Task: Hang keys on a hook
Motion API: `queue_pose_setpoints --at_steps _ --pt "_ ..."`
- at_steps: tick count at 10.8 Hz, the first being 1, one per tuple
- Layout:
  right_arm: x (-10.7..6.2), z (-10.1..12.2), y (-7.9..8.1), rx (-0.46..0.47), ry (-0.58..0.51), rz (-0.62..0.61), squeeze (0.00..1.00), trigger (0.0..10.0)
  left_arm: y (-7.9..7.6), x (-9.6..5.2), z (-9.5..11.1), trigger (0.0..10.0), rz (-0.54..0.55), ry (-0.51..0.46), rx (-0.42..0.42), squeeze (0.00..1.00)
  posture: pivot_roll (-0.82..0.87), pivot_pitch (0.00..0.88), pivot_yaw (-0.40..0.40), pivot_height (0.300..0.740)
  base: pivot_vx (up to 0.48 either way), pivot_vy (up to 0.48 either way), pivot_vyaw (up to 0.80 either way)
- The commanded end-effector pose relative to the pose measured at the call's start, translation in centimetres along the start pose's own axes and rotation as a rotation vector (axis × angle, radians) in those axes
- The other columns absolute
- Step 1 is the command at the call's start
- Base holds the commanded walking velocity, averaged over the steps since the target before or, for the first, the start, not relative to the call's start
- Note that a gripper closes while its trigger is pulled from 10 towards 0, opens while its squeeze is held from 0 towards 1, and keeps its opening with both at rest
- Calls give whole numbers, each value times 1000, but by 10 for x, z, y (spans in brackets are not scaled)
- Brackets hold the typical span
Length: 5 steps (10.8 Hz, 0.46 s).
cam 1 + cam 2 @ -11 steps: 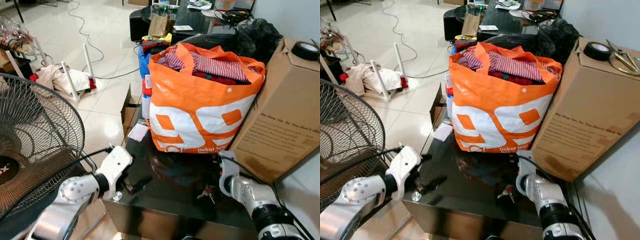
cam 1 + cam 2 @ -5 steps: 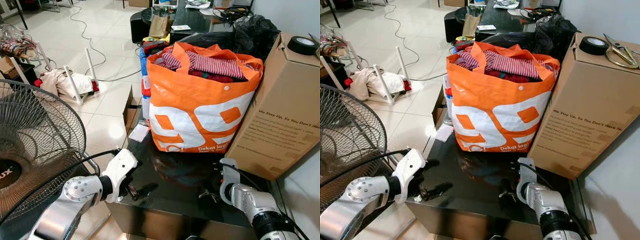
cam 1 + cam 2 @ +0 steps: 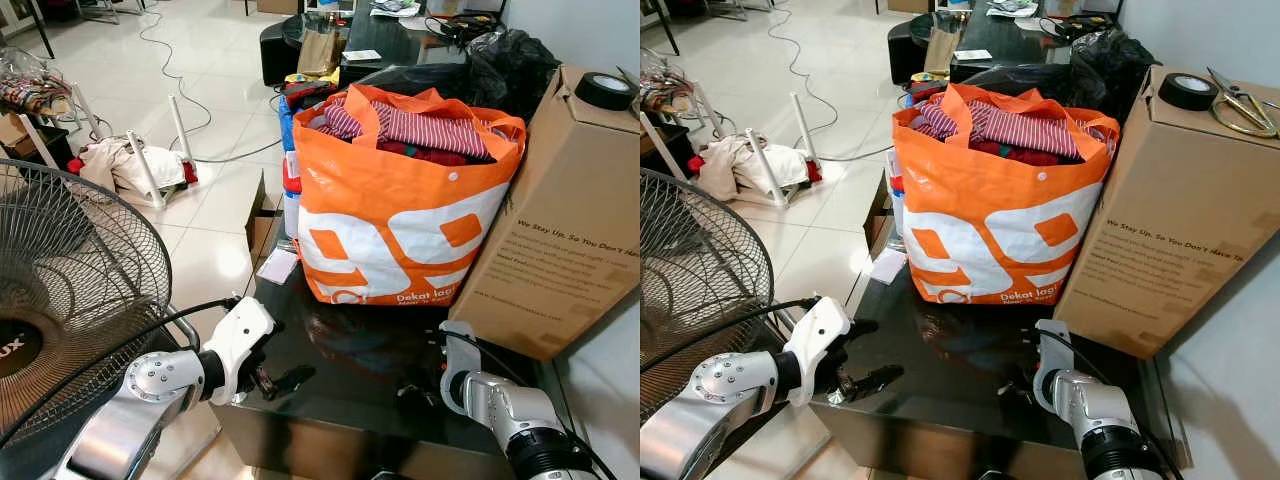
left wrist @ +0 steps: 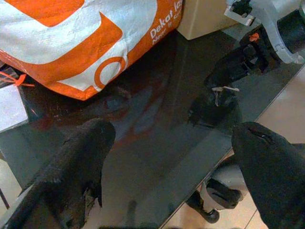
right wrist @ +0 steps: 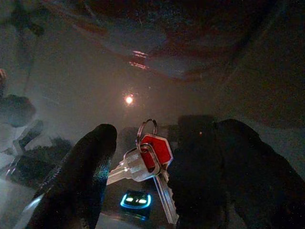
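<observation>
A bunch of keys (image 5: 150, 157), one with a red head, lies on the black glass table (image 3: 340, 400). My right gripper (image 3: 418, 385) is down on the table over the keys. In the right wrist view it is open, with one black finger (image 5: 81, 181) on each side of the bunch. My left gripper (image 3: 268, 372) hovers open well above the table's front left corner, apart from the keys. In the left wrist view its fingers (image 4: 81, 162) stand wide apart and point across the glass toward the right gripper (image 4: 228, 71).
An orange shopping bag (image 3: 400, 220) stuffed with clothes stands at the back of the table. A tall cardboard box (image 3: 560, 240) leans on the right with a tape roll (image 3: 607, 90) on top. A standing fan (image 3: 70, 290) is close on the left.
The right gripper has come down over the keys, so its fingers now cover them in the eye views. The left gripper has barely moved. The camera shifted slightly early on.
</observation>
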State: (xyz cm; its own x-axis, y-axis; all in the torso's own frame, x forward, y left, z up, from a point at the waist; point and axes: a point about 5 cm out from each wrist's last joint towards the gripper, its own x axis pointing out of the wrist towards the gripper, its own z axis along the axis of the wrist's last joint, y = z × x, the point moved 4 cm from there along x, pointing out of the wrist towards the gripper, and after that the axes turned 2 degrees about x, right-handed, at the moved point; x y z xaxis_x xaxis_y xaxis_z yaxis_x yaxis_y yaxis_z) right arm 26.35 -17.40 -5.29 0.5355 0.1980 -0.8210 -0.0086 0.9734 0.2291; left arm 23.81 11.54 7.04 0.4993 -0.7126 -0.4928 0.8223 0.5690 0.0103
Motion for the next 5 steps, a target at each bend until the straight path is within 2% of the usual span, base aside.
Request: queue_pose_setpoints --at_steps 1,5 --pt "-4 0 -1 7 4 11 0 0 4 1 4 10000 -5 -4 20 0 -48 0 6 740 0 0 0" --pt "-7 -8 -2 33 15 1 0 0 4 2 5 10000 -10 -5 27 0 -46 0 7 740 0 0 0"
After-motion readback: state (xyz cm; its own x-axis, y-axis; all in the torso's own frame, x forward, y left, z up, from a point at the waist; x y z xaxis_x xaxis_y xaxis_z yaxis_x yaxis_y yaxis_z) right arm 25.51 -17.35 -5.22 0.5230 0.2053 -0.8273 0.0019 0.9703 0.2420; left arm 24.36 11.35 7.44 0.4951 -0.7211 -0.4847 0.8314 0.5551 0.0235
